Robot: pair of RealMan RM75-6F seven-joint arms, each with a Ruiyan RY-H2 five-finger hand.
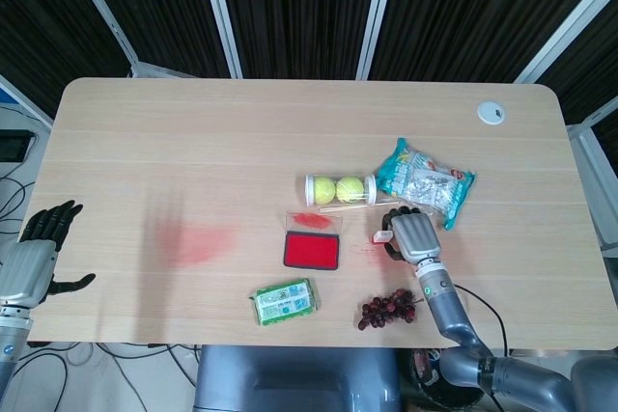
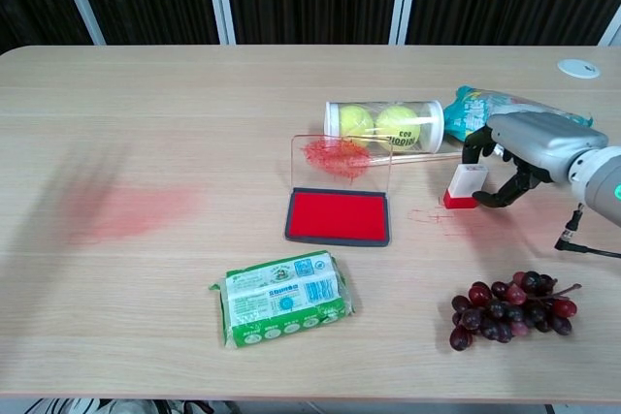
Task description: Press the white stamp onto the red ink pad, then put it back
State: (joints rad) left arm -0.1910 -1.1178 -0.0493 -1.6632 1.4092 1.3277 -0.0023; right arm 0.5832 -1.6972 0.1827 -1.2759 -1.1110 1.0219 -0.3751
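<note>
Right of the red ink pad (image 2: 339, 215), right hand (image 2: 529, 147) fingers (image 2: 473, 148) curl loosely round white stamp (image 2: 465, 185); contact unclear. Pinch squarely above its red base.

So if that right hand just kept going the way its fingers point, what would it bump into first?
Most likely the white stamp, which stands right at the right hand's fingers. Beyond it lies the open red ink pad. Whether they already touch the stamp is unclear.

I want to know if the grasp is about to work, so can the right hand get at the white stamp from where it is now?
Probably yes. The right hand is right beside the white stamp, fingers curled around it, nothing between them. The tennis ball tube lies just behind, apart from the stamp.
</note>
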